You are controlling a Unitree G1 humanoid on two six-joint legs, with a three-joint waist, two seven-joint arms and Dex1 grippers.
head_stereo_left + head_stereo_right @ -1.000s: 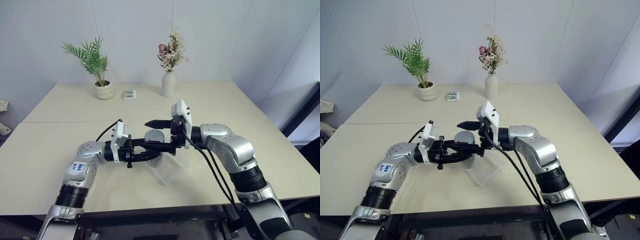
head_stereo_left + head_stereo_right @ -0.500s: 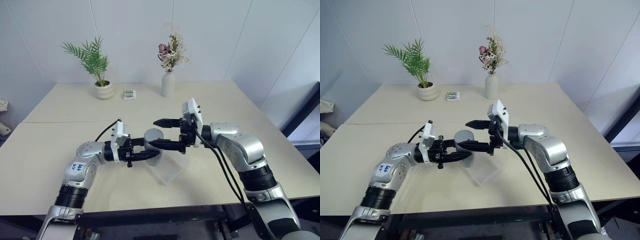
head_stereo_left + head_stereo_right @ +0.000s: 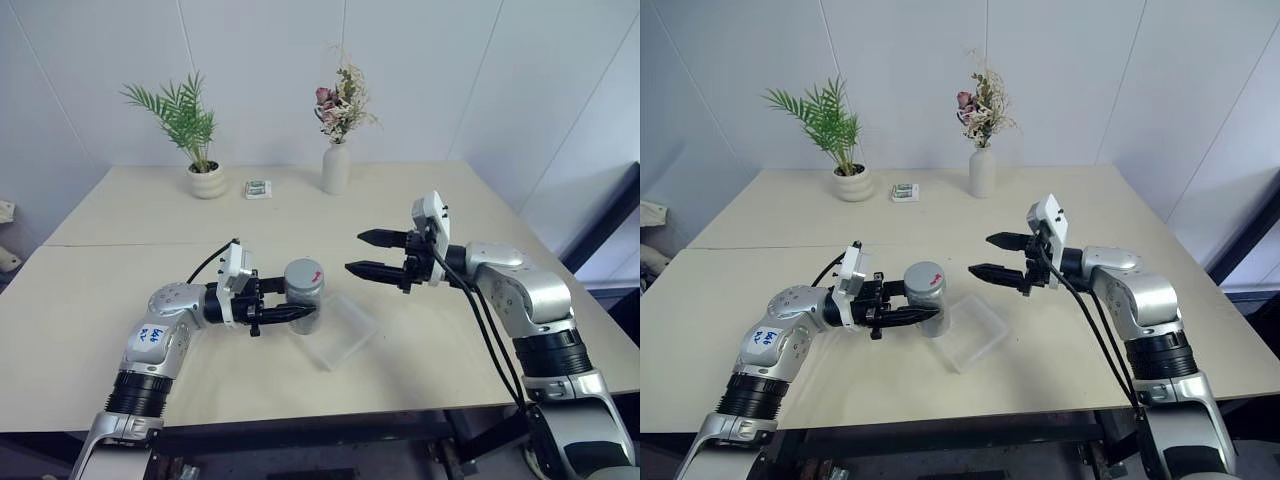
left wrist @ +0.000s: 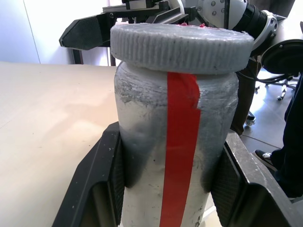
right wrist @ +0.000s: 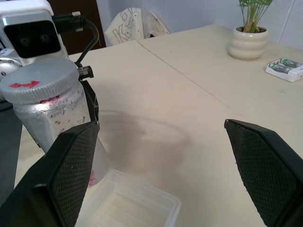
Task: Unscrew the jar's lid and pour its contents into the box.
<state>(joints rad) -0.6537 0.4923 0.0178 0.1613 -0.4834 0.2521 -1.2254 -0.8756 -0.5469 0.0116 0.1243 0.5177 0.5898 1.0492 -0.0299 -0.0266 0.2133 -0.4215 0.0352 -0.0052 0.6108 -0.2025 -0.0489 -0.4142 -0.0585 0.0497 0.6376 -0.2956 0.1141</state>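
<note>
My left gripper (image 3: 297, 311) is shut on the jar (image 3: 304, 300), holding it upright just above the table. The jar has a red stripe down its side (image 4: 177, 156). The grey ribbed lid (image 4: 182, 45) sits on top of the jar, with a red mark on its face (image 5: 40, 80). The contents are hidden inside the frosted jar. The clear box (image 3: 340, 336) lies on the table right beside the jar, towards my right arm. My right gripper (image 3: 354, 251) hangs open and empty, level, a short way to the right of the lid and apart from it.
At the back of the table stand a white plant pot (image 3: 208, 181), a small patterned packet (image 3: 259, 188) and a white vase with flowers (image 3: 335, 168). The table's seam (image 3: 120, 244) runs across the table behind my left arm.
My right gripper, which stood around the lid a second ago, has drawn away to the right, still open. The lid stays on the jar; the left gripper has not moved.
</note>
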